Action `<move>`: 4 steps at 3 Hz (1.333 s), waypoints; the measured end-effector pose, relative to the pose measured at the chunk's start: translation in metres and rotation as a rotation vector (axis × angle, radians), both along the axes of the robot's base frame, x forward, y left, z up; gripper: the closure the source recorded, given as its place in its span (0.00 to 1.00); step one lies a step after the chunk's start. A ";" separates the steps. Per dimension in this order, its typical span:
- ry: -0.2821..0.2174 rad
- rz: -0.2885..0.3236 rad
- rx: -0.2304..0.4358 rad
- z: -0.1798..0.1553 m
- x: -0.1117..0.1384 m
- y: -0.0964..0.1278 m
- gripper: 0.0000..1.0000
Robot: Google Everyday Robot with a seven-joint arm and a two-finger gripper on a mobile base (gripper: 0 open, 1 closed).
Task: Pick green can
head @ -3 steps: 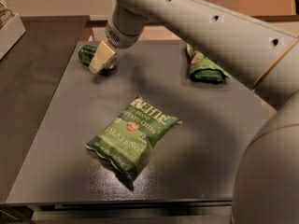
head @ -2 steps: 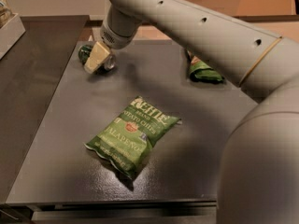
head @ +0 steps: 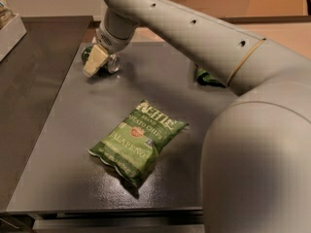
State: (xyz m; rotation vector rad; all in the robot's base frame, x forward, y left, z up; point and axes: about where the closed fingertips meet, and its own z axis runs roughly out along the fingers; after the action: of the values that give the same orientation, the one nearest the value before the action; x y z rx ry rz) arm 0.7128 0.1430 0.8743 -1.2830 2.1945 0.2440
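Note:
The green can lies on its side at the far left of the dark table, its silver end pointing right. My gripper is right at the can, its pale tip covering the can's middle, so only the green left end and the silver right end show. The can rests on the table. My arm reaches in from the right across the back of the table.
A flat green Kettle chip bag lies in the middle of the table. A smaller green snack bag at the back right is mostly hidden behind my arm. A pale tray sits at the far left, beyond the table.
My arm has swung left and nearer the camera, now hiding most of the small snack bag. My gripper stays at the can, shifted slightly left over it.

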 end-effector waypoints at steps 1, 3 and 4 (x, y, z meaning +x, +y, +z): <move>0.008 -0.003 -0.016 -0.006 0.006 0.000 0.16; 0.010 -0.009 -0.031 -0.010 0.010 -0.004 0.64; -0.003 0.001 -0.016 -0.001 0.006 -0.006 0.86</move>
State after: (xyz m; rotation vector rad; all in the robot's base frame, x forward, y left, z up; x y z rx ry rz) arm 0.7191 0.1371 0.8734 -1.2919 2.1974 0.2251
